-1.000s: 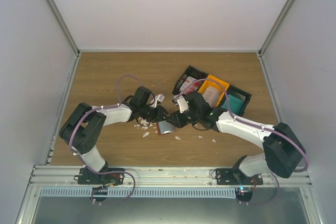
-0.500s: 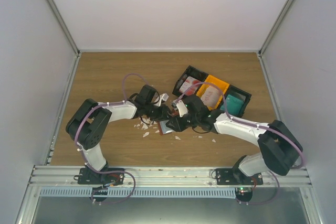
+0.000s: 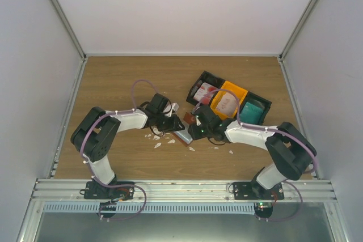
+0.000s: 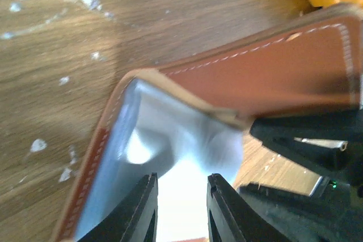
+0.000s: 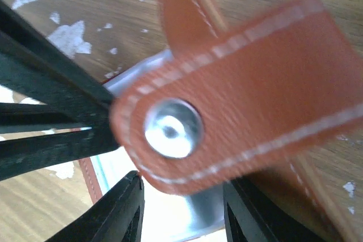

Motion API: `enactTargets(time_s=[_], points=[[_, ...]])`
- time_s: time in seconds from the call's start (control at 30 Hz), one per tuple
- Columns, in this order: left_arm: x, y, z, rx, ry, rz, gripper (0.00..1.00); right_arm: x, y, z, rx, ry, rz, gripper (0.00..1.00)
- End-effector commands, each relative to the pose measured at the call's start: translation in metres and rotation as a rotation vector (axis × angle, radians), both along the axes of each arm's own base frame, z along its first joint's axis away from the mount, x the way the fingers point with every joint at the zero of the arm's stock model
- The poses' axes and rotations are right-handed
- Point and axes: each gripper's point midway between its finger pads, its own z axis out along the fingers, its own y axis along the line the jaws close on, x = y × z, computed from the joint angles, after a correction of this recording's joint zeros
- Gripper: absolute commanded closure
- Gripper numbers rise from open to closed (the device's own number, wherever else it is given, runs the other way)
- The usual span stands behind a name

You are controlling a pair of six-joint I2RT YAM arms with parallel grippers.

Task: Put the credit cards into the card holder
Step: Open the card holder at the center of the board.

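Reddish-brown stitched leather folding card holder sits open between the narrow-set left gripper and the wider right gripper; I cannot tell whether either grips it.

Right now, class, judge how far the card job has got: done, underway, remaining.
Done: nothing, no card visibly inside. Underway: left gripper and right gripper are at the open card holder. Remaining: the red-and-white card, pinkish card and teal card, lying in the bins.

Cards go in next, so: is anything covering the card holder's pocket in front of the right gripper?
No. The card holder's snap tab sticks up beside its pale inner pocket, directly before the right gripper.
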Motion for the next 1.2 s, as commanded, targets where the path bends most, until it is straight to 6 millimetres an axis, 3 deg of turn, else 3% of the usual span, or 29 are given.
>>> enactTargets(time_s=[0.0, 0.23, 0.53, 0.6, 0.9, 1.17], points=[[-0.002, 0.012, -0.001, 0.044, -0.049, 0.004, 0.72, 0.011, -0.01, -0.009, -0.078, -0.031, -0.052, 0.59], [-0.01, 0.024, -0.009, 0.076, -0.048, 0.01, 0.72, 0.018, -0.014, -0.017, -0.146, -0.047, -0.045, 0.49], [-0.011, 0.027, -0.005, 0.07, -0.061, 0.007, 0.73, 0.028, 0.018, 0.031, 0.006, -0.102, 0.034, 0.48], [-0.011, 0.027, -0.007, 0.074, -0.058, 0.008, 0.73, 0.034, 0.018, 0.032, 0.002, -0.113, 0.028, 0.48], [-0.015, 0.029, -0.015, 0.082, -0.042, 0.006, 0.73, 0.071, -0.006, 0.012, -0.151, -0.16, -0.058, 0.49], [-0.017, 0.031, -0.018, 0.088, -0.037, 0.006, 0.73, 0.074, -0.019, -0.03, -0.261, -0.133, -0.039, 0.41]])
